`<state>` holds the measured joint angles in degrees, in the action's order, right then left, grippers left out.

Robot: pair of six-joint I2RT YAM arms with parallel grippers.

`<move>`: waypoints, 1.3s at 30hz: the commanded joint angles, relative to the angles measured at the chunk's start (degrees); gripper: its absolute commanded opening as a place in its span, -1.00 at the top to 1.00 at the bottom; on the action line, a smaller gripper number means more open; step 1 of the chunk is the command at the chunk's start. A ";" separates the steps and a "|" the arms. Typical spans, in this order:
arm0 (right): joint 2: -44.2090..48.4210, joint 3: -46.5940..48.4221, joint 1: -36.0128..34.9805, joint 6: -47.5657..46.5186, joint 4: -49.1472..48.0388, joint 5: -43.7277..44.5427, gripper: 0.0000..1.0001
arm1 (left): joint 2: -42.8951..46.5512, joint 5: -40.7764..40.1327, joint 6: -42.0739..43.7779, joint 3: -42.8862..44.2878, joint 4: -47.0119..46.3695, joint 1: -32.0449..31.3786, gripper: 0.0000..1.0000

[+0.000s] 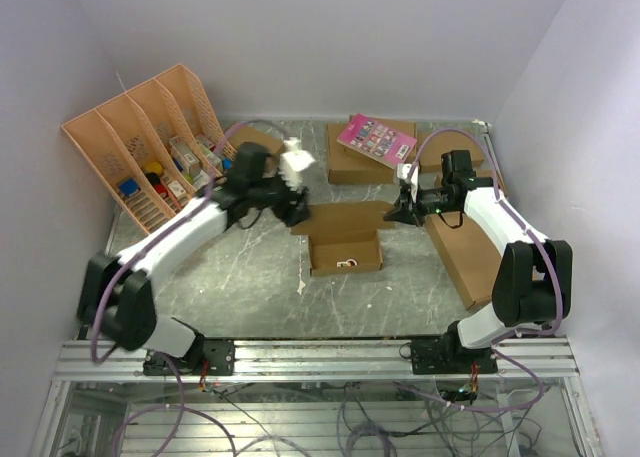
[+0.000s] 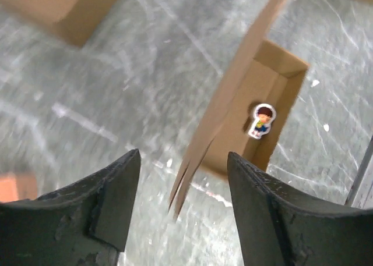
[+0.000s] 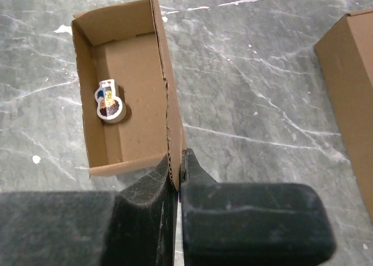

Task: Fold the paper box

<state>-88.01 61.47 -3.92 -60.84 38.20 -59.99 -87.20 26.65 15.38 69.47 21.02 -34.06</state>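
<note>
at mid-bench the lid flap of the paper box runs left-right, its right end pinched by the right jaws, left jaws spread astride the other.

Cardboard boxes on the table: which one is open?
The paper box at centre, a small cartoon figure inside; the pink-card box and the large right box are closed.
</note>
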 commanded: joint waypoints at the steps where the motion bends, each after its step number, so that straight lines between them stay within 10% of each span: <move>1: -1.90 2.16 -0.25 -4.37 5.39 -1.01 1.00 | 15.33 12.90 -16.93 -18.30 -26.08 9.03 -0.45; 9: -4.07 3.80 -0.28 -6.34 8.32 -1.00 1.00 | 23.43 0.61 -14.52 -36.31 -41.56 9.37 -0.45; 17: -4.07 3.78 -0.27 -6.50 8.29 -0.97 1.00 | 15.10 4.14 -10.73 -33.14 -40.94 9.45 -0.30; 31: -4.19 3.98 -0.23 -6.40 8.47 -1.18 1.00 | 9.84 11.77 -9.51 -29.53 -37.06 9.45 0.57; 39: -3.93 3.82 -0.22 -5.86 8.04 -1.10 1.00 | 10.54 11.47 -9.39 -29.94 -36.24 9.40 0.31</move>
<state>-91.98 63.99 -3.92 -66.50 45.56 -60.25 -77.14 36.32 4.71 38.22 -15.53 -24.69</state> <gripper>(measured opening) 0.010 0.325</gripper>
